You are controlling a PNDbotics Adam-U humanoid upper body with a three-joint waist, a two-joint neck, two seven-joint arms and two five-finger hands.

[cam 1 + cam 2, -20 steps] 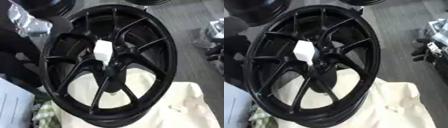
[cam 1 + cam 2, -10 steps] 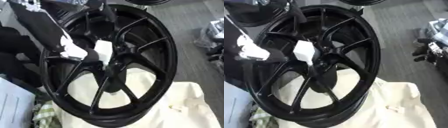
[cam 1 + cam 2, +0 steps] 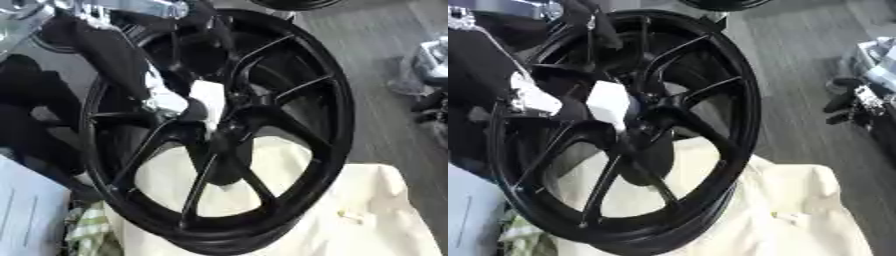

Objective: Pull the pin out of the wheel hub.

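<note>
A black multi-spoke wheel hub stands tilted on a cream cloth and fills both views. A white blocky pin sticks out of its centre. My left arm comes down from the upper left across the rim. My left hand, black with a pale silver part, is right against the pin's left side. Blur and the dark spokes hide how the hand meets the pin. My right hand shows at the right edge, over the grey floor.
A cream cloth lies under the wheel at the lower right. White paper and a green checked cloth sit at the lower left. My dark and pale right hand is over the grey floor to the right. Another black wheel shows at the top edge.
My left arm has come in from the upper left and moved down and right until the hand is at the white pin. The pin still sits in the hub's centre.
</note>
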